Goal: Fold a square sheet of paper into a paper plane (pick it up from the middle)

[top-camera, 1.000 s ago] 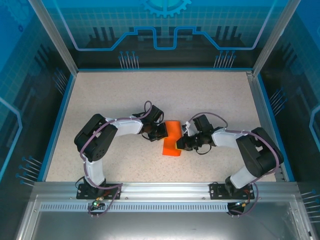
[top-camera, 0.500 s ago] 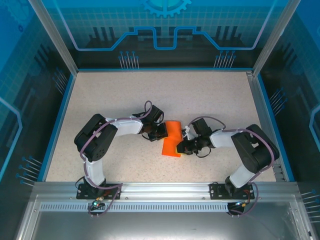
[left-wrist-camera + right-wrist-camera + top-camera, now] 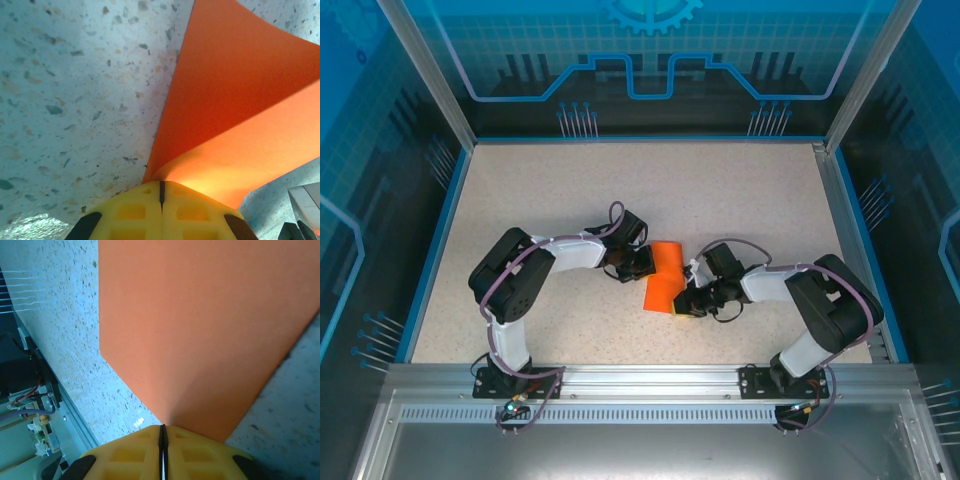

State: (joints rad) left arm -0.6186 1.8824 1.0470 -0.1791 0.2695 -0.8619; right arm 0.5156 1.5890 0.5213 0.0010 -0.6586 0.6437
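While both arms crouch low over the table (image 3: 550,190), the left gripper (image 3: 638,265) has hold of the sheet (image 3: 665,278) at its left edge. On the left wrist camera the yellow pads (image 3: 132,212) are pressed flat together and orange paper fans out of the seam as one sheet, bent along a ridge. That's a closed pinch on the sheet. The sheet itself sits mid-table between the two grippers as a narrow creased shape, its far end toward the left gripper and its near end toward the right. Over on the right, the right gripper (image 3: 685,300) is slightly open around the sheet, pads a little apart with the paper running flat out of them.

So this looks like the right gripper moving along the edge of a sheet held in place, and the trick is coordination. The left pinch should stay still while the right gripper travels, so the paper neither buckles nor tears. The bow on the left wants flattening gently. The edges should line up before anything presses down, then the crease gets set from the middle outward. Releasing one side early would likely let the paper spring open.
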